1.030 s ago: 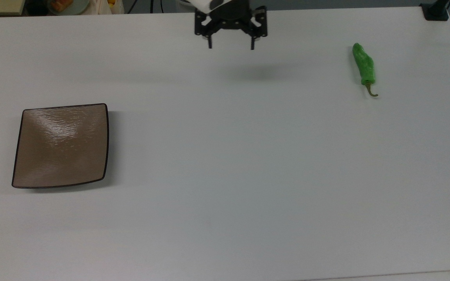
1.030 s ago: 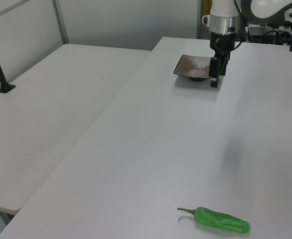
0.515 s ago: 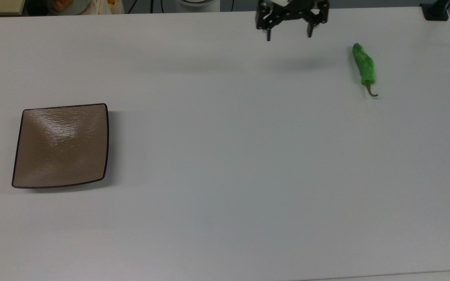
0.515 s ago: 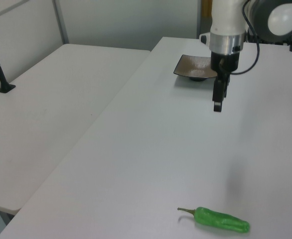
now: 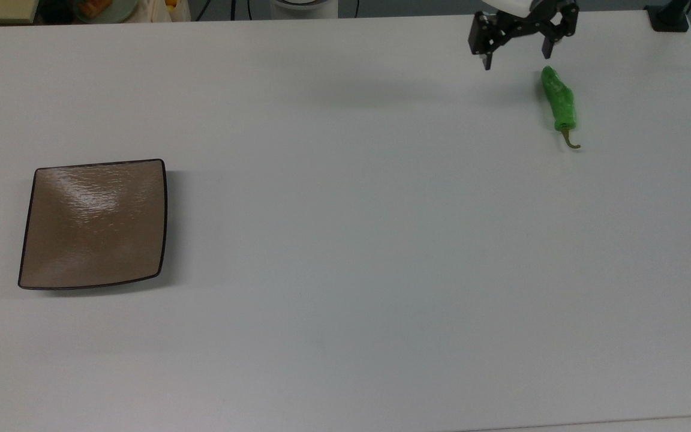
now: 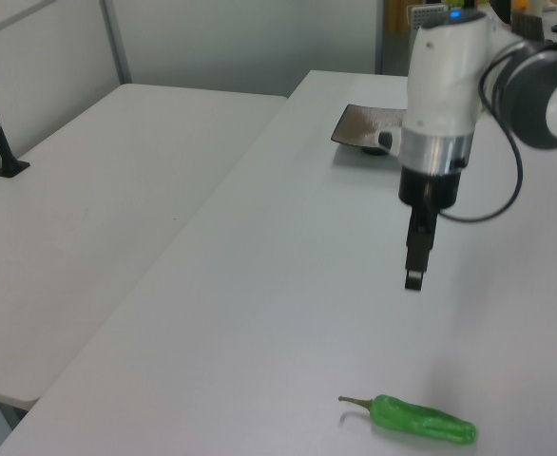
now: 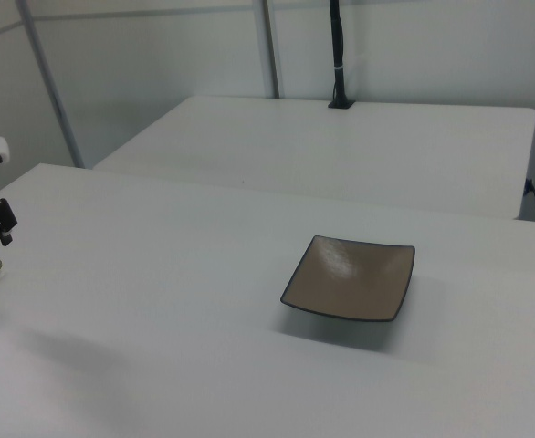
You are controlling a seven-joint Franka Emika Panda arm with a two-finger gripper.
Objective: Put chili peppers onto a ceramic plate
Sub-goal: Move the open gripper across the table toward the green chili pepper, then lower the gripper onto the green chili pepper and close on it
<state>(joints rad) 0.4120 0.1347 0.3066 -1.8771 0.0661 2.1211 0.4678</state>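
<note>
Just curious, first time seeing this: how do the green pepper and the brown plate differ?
The pepper is long, thin, wrinkled and bright green; the plate is square, glossy and taupe-brown with a dark rim. The pepper is much smaller than the plate. The pepper lies near the hand, at the top view's right; the plate sits far off at the top view's left. Both rest on the white table.

Glossy rippled ceramic plate, wrinkled shiny chili pepper, smooth matt table.
</note>
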